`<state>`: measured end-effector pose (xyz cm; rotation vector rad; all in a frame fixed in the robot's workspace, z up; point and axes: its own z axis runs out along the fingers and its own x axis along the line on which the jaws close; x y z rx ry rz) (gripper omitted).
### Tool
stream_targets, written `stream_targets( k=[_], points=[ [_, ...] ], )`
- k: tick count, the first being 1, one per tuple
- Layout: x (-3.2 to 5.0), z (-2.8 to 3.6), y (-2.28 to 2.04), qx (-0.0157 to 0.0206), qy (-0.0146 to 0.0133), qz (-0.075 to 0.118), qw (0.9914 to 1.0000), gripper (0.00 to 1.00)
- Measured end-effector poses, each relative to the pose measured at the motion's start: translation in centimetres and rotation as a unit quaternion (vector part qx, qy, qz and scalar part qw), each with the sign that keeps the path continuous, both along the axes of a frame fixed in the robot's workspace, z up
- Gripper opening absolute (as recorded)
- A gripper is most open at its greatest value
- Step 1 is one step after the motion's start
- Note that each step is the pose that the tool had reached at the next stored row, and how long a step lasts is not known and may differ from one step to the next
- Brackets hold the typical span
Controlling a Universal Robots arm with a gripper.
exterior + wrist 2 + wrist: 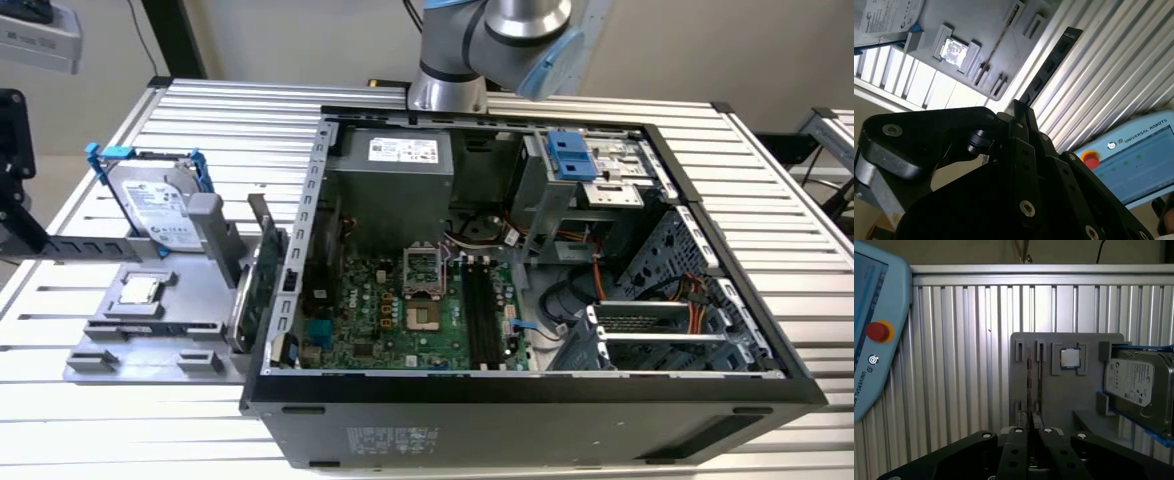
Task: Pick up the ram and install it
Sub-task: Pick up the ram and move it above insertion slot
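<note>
The gripper (1029, 432) was seen closed, its fingers pinched on the ram (1029, 390). The ram was held well above the grey tray (1064, 400) and apart from it. In the first wrist view the stick was met edge-on, as a thin brownish line running straight out from between the fingertips. Its long axis was laid across the fingers, not along them. That line was set parallel to the tray's two grooves (1019, 380) and fell between them.

In the second wrist view the ram (1051, 65) was shown by its side. It appeared as a long, narrow, dark strip with small oblong chips spaced along it. One end was squared off and the other was lost behind the fingertips. How much stuck out on the hidden side could not be told.

In the exterior view the tray (134, 345) was found at nine o'clock from the computer case (534, 420), with the hard drive (154, 205) propped at its twelve o'clock end. The black slots (481, 310) on the motherboard (387, 310) were laid from twelve to six o'clock. The tray's grooves, and so, it was judged, the held stick, were laid from nine to three. The stick was thus judged to be a quarter turn off the slots and toward nine o'clock of them, with the case wall between.
</note>
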<state>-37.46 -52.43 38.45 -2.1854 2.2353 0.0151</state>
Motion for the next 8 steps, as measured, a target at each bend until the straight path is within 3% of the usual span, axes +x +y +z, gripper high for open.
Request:
stream_targets(
  k=[8],
  points=[
    [0.00,1.55,0.00,0.0000,0.0000,0.000,1.00000,0.00]
  ],
)
